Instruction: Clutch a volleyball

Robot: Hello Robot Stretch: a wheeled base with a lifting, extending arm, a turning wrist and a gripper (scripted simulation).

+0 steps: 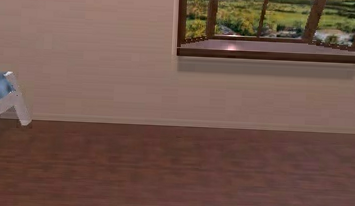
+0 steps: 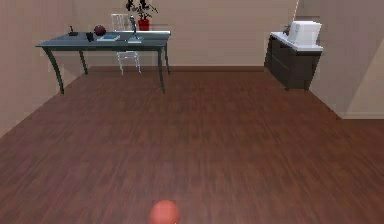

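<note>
Dark red ball on the desk at the arm side view's upper left | probably light, springy, smooth, quick to roll; grip across its widest part | gripper's state: cannot tell

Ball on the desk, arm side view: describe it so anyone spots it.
Take the desk at the upper left. On its top lies the ball, dark red and round, unlike the gripper's orange-red sphere at the bottom edge.
</note>
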